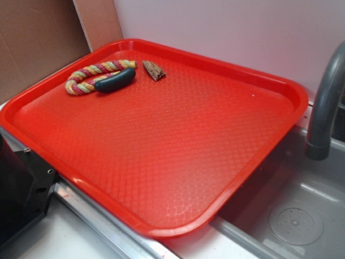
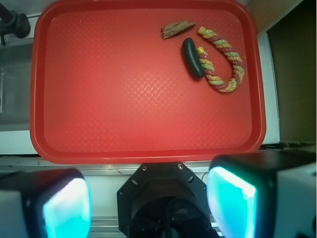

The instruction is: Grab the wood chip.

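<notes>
The wood chip (image 1: 154,70) (image 2: 177,29), a small rough brown wedge, lies on the red tray (image 1: 178,140) (image 2: 124,99) near its far rim. Just left of it in the exterior view rest a dark sausage-shaped toy (image 1: 115,80) (image 2: 191,57) and a braided yellow-pink-green rope (image 1: 89,75) (image 2: 223,59) curled beside the toy. My gripper (image 2: 148,203) hovers high above the tray's near edge, far from the chip. Its two cyan pads (image 2: 67,208) stand wide apart with nothing between them. The exterior view does not show the gripper.
A grey faucet (image 1: 326,102) rises at the right over a grey sink (image 1: 291,216). The robot's black base (image 1: 21,189) (image 2: 163,198) sits at the tray's near-left edge. A brown board (image 1: 38,38) and a white wall stand behind.
</notes>
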You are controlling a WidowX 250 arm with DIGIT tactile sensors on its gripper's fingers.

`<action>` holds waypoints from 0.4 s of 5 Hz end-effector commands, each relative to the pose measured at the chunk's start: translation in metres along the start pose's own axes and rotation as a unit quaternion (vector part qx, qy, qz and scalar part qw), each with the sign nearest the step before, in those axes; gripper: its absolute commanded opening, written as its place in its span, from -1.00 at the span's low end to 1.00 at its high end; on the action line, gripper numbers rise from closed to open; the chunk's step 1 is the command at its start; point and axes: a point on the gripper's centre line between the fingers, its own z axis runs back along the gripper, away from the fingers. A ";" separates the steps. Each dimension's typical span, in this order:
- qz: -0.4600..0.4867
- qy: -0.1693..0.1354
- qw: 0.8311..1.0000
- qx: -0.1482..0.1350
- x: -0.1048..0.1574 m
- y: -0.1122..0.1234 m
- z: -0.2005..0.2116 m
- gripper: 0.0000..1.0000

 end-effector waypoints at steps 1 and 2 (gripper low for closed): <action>0.000 0.000 1.000 0.000 0.000 0.000 0.000 1.00; 0.070 0.004 0.997 -0.017 0.015 0.005 -0.005 1.00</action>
